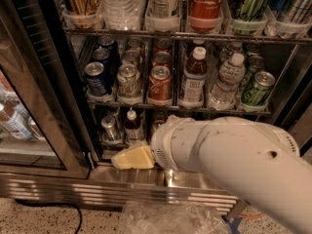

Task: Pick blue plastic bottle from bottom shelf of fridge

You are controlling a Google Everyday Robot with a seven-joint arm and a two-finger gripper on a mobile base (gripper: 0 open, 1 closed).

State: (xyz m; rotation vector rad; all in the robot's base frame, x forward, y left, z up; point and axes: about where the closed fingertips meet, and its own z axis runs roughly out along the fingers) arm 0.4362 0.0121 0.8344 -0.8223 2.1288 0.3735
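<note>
The blue plastic bottle, small with a white cap and dark neck, stands upright on the bottom shelf of the fridge. A silver can is to its left and a copper can to its right. My gripper, pale yellow, is at the shelf's front edge, just below and in front of the bottle, apart from it. My white arm hides the right part of the bottom shelf.
The middle shelf holds cans, a larger white-capped bottle and a ribbed water bottle. A Coca-Cola can stands on the rack above. The open glass door is at the left. Crumpled clear plastic lies on the floor.
</note>
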